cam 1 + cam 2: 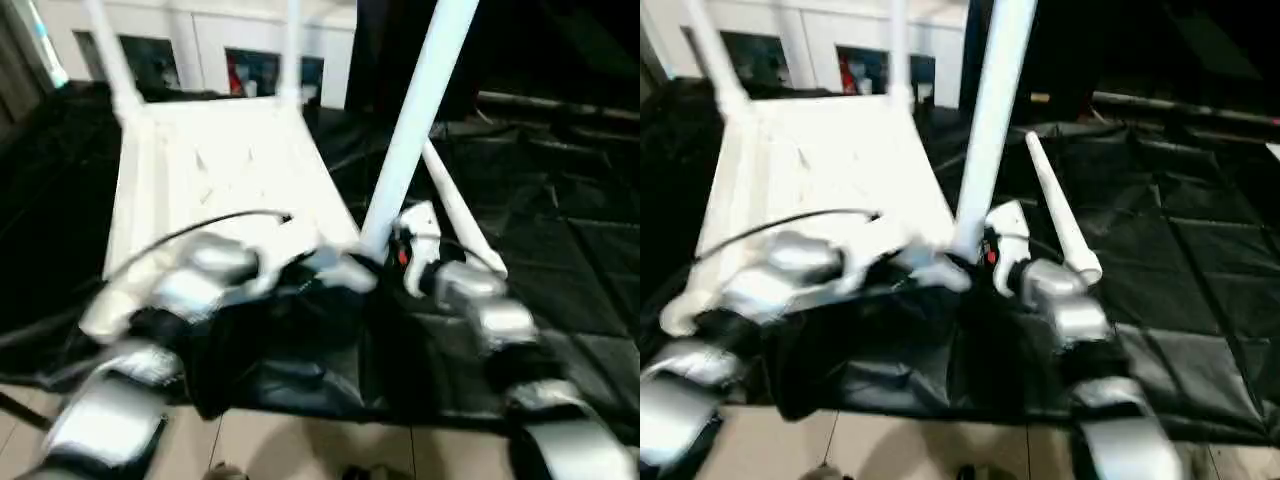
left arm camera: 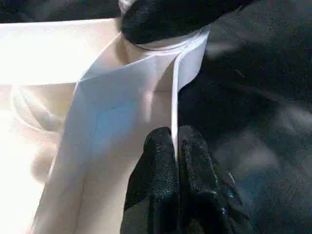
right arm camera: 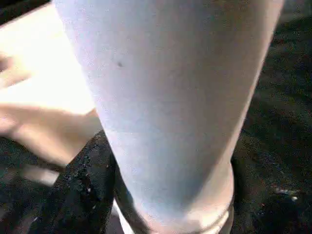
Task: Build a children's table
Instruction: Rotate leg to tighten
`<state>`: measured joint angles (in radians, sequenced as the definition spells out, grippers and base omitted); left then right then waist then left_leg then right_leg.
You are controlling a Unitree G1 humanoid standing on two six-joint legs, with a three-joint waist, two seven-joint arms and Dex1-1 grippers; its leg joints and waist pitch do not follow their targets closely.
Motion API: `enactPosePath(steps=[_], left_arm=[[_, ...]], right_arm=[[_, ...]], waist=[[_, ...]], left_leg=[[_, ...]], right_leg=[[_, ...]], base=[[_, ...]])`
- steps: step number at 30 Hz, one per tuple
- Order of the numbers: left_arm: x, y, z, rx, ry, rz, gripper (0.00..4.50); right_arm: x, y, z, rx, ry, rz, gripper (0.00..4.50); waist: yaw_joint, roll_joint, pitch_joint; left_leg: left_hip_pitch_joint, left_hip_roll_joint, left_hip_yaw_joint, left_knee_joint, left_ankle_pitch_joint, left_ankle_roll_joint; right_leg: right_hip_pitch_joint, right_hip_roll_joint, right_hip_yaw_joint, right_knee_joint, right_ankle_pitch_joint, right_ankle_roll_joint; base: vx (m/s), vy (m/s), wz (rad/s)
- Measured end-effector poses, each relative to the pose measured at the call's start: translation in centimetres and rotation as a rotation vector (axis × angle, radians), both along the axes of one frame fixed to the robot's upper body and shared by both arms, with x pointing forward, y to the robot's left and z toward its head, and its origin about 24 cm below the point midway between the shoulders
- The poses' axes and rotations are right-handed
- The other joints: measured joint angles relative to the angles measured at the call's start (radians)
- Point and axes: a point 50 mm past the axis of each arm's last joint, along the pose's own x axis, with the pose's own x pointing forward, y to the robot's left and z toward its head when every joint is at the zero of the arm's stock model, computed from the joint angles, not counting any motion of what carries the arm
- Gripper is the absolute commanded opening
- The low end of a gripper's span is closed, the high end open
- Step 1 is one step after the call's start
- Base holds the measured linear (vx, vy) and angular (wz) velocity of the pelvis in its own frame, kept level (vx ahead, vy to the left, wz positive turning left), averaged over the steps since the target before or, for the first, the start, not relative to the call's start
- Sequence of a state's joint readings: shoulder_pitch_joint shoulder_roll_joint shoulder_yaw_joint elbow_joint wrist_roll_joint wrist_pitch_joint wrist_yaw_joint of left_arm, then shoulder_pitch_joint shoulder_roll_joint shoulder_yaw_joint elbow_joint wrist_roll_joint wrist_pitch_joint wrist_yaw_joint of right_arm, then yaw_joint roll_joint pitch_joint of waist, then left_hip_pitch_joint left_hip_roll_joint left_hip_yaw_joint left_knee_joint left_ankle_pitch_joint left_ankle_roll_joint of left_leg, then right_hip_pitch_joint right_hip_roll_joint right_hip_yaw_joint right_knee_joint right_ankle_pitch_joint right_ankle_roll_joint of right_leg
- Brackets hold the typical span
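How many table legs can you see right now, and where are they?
4: two upright in the tabletop's far corners, one standing at the near right corner by the right gripper, one loose on the black sheet.

Floor cover: black sheet (image 1: 560, 260), creased, spread wide over the floor.
Floor: pale tiles (image 1: 300, 450) at the near edge.
Back: white cabinet (image 1: 230, 50) with dark glass doors.
Far right: dark, unlit.

Dim room, heavy motion blur; glare on tabletop (image 1: 230, 170); leg (image 3: 165, 97) close, out of focus.
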<state>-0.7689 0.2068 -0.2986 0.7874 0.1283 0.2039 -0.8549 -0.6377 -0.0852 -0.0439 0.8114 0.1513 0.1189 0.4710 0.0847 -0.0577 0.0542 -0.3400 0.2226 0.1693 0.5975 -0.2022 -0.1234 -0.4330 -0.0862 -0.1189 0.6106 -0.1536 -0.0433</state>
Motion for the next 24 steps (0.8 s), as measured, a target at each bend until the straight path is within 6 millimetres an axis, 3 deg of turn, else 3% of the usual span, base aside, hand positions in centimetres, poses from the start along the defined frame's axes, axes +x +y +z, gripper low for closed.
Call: enactPosePath(steps=[6, 10, 11, 13, 18, 24], left_arm=[[0.4, -3.1, -0.3, -0.011, -0.007, 0.111, 0.00], [0.5, -3.5, -0.3, -0.007, -0.013, 0.123, 0.00], [0.5, -3.5, -0.3, -0.008, -0.012, 0.124, 0.00], [0.6, -3.4, -0.2, -0.007, -0.014, 0.124, 0.00], [0.9, -2.1, 0.0, 0.011, -0.040, 0.132, 0.00], [0.9, 0.0, 0.3, 0.018, -0.044, 0.056, 0.00]], right_arm=[[1.3, 1.1, 0.1, 0.007, 0.052, -0.256, 2.72], [1.5, 1.3, 0.2, 0.003, 0.057, -0.297, 2.72], [1.6, 1.4, 0.2, 0.003, 0.052, -0.299, 3.07], [1.6, 1.4, 0.2, 0.003, 0.046, -0.299, 3.42], [1.2, 1.7, -0.3, -0.028, 0.030, -0.203, 3.47], [0.6, 0.1, -0.3, -0.087, -0.010, -0.012, 3.47]], waist=[[0.000, 0.002, -0.002], [0.001, 0.002, -0.003], [0.001, 0.002, -0.004], [0.001, 0.002, -0.004], [-0.012, 0.003, -0.003], [-0.017, 0.004, -0.003]], left_leg=[[-0.001, -0.002, 0.000, 0.000, 0.000, 0.001], [-0.001, -0.002, 0.000, 0.000, 0.000, 0.001], [-0.001, -0.002, 0.000, 0.000, 0.000, 0.001], [-0.001, -0.002, 0.000, 0.000, 0.000, 0.001], [-0.004, -0.001, -0.001, 0.000, 0.000, 0.001], [-0.006, 0.000, -0.001, 0.000, 0.001, 0.001]], right_leg=[[0.001, -0.002, 0.000, 0.000, 0.001, 0.001], [0.002, -0.002, 0.000, 0.000, 0.001, 0.002], [0.002, -0.002, 0.000, 0.000, 0.001, 0.002], [0.002, -0.002, 0.000, 0.000, 0.001, 0.002], [-0.002, -0.002, -0.001, 0.000, 0.002, 0.003], [-0.002, -0.001, -0.002, 0.000, 0.002, 0.002]], base=[[0.000, 0.000, 0.00], [0.000, 0.000, 0.00], [0.000, 0.000, 0.00], [0.000, 0.000, 0.00], [0.000, 0.000, 0.00], [0.000, 0.000, 0.00]])
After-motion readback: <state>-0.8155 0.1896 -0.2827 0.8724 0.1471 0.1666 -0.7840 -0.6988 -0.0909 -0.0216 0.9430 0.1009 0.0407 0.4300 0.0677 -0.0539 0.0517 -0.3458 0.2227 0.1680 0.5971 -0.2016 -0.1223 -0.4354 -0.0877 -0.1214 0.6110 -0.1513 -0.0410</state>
